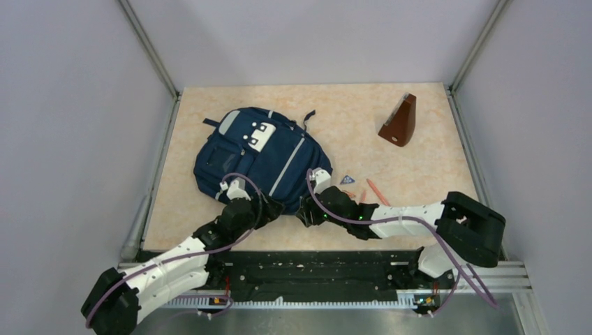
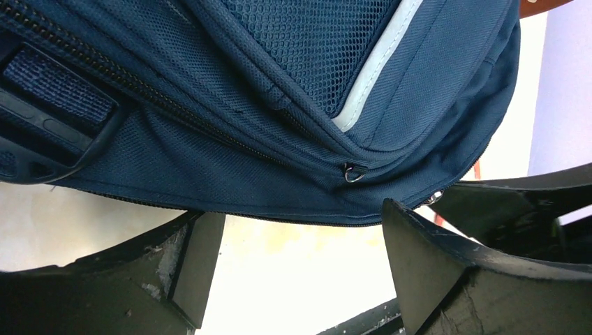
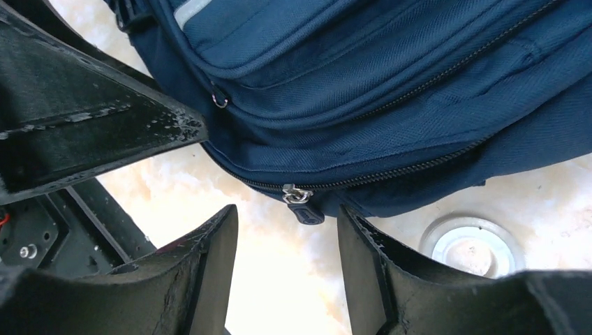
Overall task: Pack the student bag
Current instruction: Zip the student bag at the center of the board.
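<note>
The tabletop (image 1: 419, 139) is a pale, marbled orange surface, and the largest thing on it is the student bag (image 1: 258, 153), which lies flat on the left-centre part with its front pockets and grey stripes facing up. Its handle end points away from me and its rounded near edge faces my two arms. My left tool (image 2: 300, 230) sits low at that near edge, towards the left side. Its fingers stand wide apart with bare tabletop between them, and they grip nothing. The navy mesh and seams of the bag fill the view just beyond its tips, where a small metal ring (image 2: 354, 173) hangs on the fabric. My right tool (image 3: 286, 213) sits at the near right corner of the bag, also low over the tabletop. Its fingers are parted and hold nothing. A closed zip line of the bag runs across just past them, and the zipper pull (image 3: 300, 202) hangs at the mouth of the gap, touching neither finger as far as I can see. A brown wedge-shaped block (image 1: 399, 122) stands well apart from the bag, at the far right. An orange pencil (image 1: 378, 191) lies near my right arm. A round clear disc (image 3: 471, 244) rests on the tabletop just beside the bag's corner.
</note>
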Controlling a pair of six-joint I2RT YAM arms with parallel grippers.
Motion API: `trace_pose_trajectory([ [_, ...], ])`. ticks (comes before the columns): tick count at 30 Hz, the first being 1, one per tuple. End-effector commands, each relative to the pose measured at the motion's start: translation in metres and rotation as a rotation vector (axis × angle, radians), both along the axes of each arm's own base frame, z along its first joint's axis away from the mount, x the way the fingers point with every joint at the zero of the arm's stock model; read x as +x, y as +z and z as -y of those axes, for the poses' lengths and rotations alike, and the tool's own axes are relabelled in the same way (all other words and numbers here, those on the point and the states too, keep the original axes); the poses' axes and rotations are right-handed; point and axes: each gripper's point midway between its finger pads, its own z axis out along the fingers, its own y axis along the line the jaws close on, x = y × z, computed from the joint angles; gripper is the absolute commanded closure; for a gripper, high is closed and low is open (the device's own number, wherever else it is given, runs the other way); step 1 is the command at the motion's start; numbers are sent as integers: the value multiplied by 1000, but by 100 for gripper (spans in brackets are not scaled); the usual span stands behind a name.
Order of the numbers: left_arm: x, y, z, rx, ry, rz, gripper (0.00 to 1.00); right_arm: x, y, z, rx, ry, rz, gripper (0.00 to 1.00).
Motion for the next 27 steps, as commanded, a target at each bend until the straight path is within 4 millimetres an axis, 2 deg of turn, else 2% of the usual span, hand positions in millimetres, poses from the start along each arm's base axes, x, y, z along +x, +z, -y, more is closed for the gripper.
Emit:
trace_pose_trajectory([
  [1, 12, 13, 3, -63, 28, 58, 13, 6, 16, -21, 62, -26, 12, 47],
  [11, 14, 1, 5, -46, 11, 31, 18, 18, 12, -22, 24, -80, 25, 52],
  [15, 15, -4, 5, -41, 11, 21, 24, 20, 11, -22, 23, -98, 26, 57],
  [19, 18, -6, 5, -27, 8, 28, 41, 21, 8, -22, 29, -109, 21, 69],
  [26, 22, -10, -2, 3, 30, 32, 67, 22, 9, -16, 16, -128, 28, 97],
  [27, 22, -10, -3, 7, 31, 35, 73, 22, 9, -15, 10, -129, 28, 100],
])
